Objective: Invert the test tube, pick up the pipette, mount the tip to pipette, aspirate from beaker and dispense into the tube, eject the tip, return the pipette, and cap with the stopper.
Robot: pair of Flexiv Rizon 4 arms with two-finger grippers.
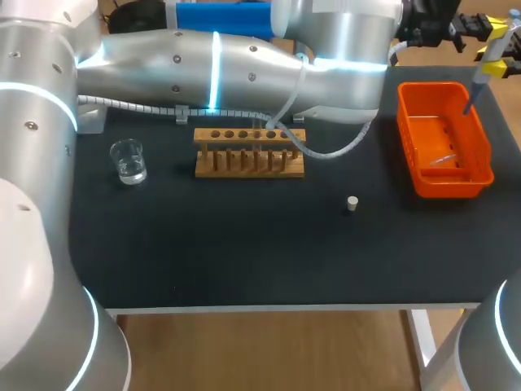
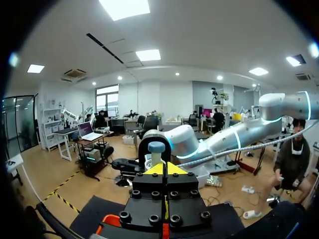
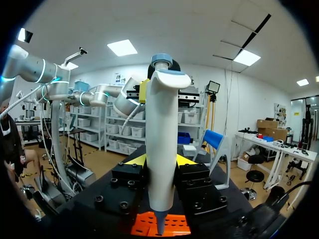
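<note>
Beside the orange bin (image 1: 452,187), toward the table's middle, a small pale stopper (image 1: 352,204) stands alone on the black table (image 1: 244,261). Farther from the bin sits the wooden rack (image 1: 250,152), a row of holes along its top. A grey cable (image 1: 326,151) from the left arm (image 1: 244,57) sags over the rack end nearest the bin and hides part of it, so I cannot tell what is in those holes. The glass beaker (image 1: 129,160), clear liquid in the bottom, is beyond the rack, well apart from the bin. The left arm runs across the back of the table, over the rack, to the bin's far corner. Something thin and pale lies on the bin floor, too small to tell.

The right gripper (image 3: 160,160) is clamped on the pipette (image 3: 160,129), one yellow tip on each side of the white body. The left gripper (image 2: 164,169) has its yellow tips closed together with nothing between them. The pipette's knob is just ahead of them, and contact is not clear.

The pipette is upright above the bin. It has a white body, a hooked head and a blue-grey knob on top. Its dark, narrow lower end points down at the bin floor, clear of it.
</note>
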